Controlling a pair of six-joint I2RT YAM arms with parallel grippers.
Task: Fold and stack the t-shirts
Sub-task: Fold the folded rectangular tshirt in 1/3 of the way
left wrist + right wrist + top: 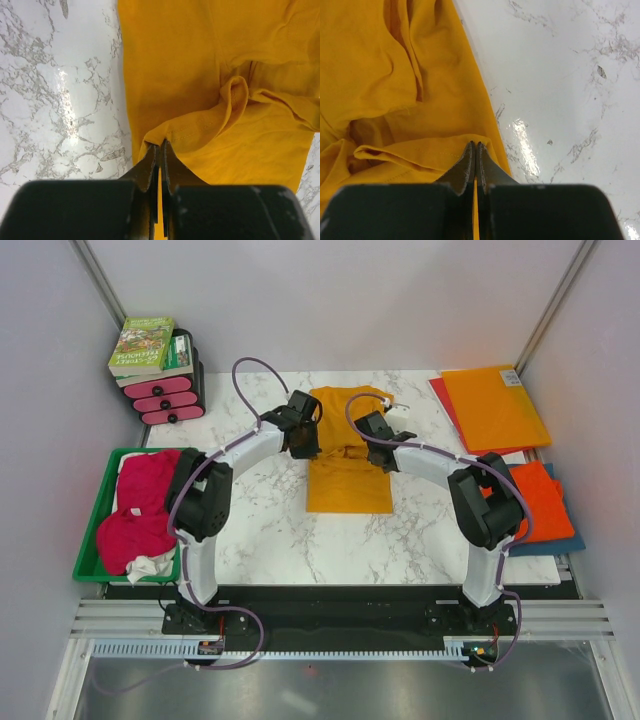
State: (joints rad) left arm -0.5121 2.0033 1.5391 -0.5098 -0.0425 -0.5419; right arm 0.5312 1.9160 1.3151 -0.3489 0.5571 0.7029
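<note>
Golden-orange t-shirt (pixel 348 478) lies on the shiny white marble counter (pixel 270 535), to the right of the green tray (pixel 90 535). It is soft, folded into a long strip, with bumpy wrinkles across its middle. The left fingers (pixel 147 170) are pinched shut on its stitched hem, on the side nearer the tray. The right fingers (pixel 465 167) pinch its far edge.

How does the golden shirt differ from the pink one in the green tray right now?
The golden shirt lies flat mid-table, partly folded; the pink shirt sits bunched in the green tray. The left gripper and right gripper each pinch the golden shirt's edge; nothing holds the pink shirt. Both are plain soft cloth.
</note>
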